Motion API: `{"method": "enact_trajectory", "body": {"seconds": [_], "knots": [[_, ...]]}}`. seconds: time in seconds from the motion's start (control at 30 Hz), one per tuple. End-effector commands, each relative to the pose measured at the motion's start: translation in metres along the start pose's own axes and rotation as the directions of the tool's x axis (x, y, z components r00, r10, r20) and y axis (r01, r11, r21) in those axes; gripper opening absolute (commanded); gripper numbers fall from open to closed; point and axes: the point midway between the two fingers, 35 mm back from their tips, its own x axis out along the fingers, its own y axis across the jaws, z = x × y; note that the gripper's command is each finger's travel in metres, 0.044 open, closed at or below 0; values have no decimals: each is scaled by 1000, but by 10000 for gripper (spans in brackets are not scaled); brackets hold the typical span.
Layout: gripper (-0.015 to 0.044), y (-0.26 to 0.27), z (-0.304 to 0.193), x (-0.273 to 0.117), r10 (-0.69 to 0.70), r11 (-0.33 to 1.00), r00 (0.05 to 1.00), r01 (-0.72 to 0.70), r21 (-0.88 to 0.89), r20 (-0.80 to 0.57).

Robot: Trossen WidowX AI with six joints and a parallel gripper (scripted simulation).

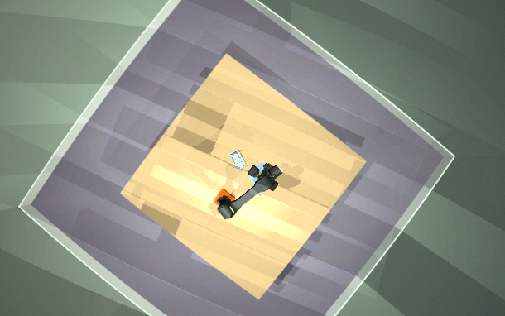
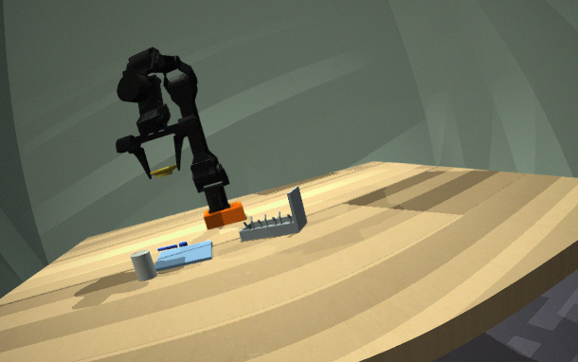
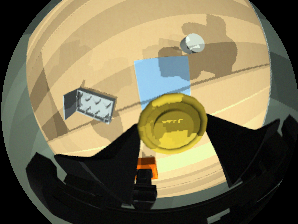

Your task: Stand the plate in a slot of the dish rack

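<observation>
The yellow round plate (image 2: 164, 171) (image 3: 172, 123) is held across its width between the fingertips of my gripper, nearly flat, high above the table. My gripper (image 2: 164, 173) (image 3: 172, 123) is shut on the plate, its fingers well apart at opposite sides of the rim. The grey dish rack (image 1: 238, 160) (image 2: 270, 230) (image 3: 96, 105) stands on the table, with short pegs in rows and a tall panel at one end. No plate stands in it. In the wrist view the rack is left of the plate. In the top view the arm mostly hides the plate.
A light blue flat mat (image 2: 187, 256) (image 3: 162, 75) lies on the table below the gripper. A grey cylinder (image 2: 143, 265) (image 3: 193, 44) stands beside the mat. A small dark blue item (image 2: 167, 247) lies at the mat's edge. The orange arm base (image 1: 223, 196) (image 2: 225, 216) is near the rack.
</observation>
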Motion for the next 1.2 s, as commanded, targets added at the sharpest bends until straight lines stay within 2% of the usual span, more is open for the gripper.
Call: {"method": "enact_trajectory", "body": {"seconds": [0.0, 0.5, 0.77, 1.17], "knots": [[0, 6, -2, -5, 0, 1000, 1000, 0, 24, -4], [0, 109, -69, -4, 11, 883, 1000, -5, 469, -10], [0, 110, -70, -2, 20, 888, 1000, -11, 461, -15], [0, 117, -69, 29, 199, 958, 976, -175, 226, -87]]}}
